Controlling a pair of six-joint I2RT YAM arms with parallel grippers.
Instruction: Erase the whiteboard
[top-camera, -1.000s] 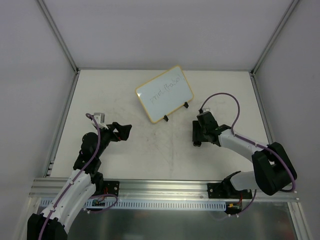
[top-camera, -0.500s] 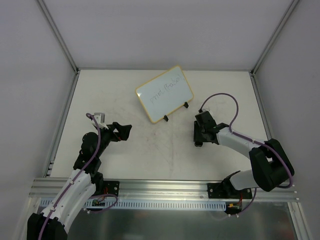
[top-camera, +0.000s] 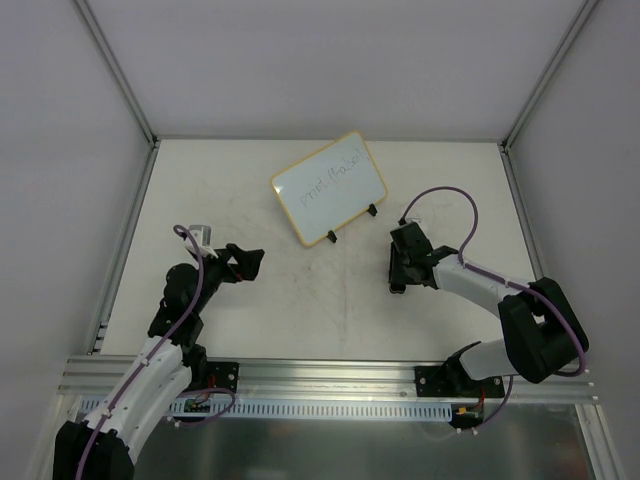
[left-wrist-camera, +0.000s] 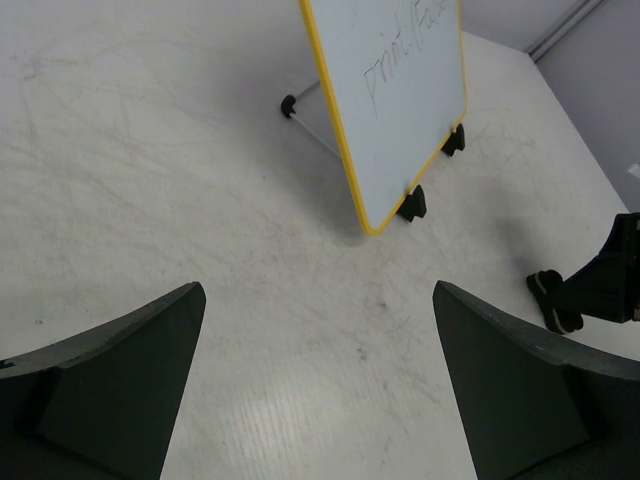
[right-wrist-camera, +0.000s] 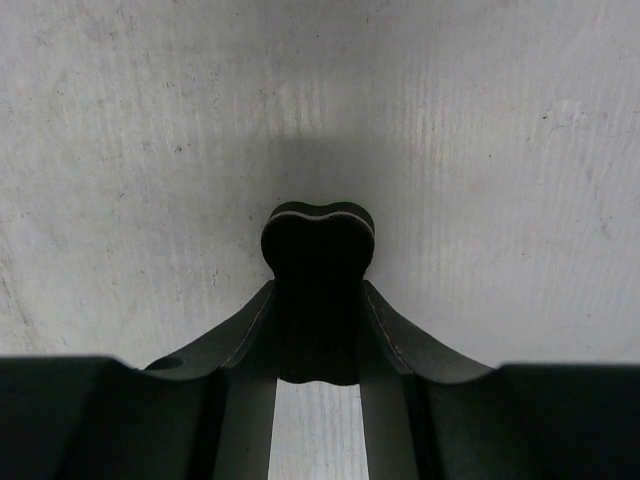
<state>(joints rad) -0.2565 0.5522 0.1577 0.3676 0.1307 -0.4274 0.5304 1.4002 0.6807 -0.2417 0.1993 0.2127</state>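
Observation:
The whiteboard (top-camera: 330, 188) stands tilted on two black clip feet at the back middle of the table, with faint dark handwriting on it. It also shows in the left wrist view (left-wrist-camera: 400, 90). My left gripper (top-camera: 246, 264) is open and empty, low over the table to the board's front left. My right gripper (top-camera: 397, 272) is shut on a small black eraser block (right-wrist-camera: 318, 290), pointing down at the table to the board's front right. The eraser tip also shows in the left wrist view (left-wrist-camera: 553, 296).
The white table (top-camera: 300, 300) is scuffed with grey marks. Metal frame rails (top-camera: 125, 235) run along its left and right edges, and white walls close in the back and sides. The board's rear prop leg (left-wrist-camera: 300, 110) stands behind it.
My right gripper with the eraser stayed in almost the same spot. The left arm and the whiteboard have not moved.

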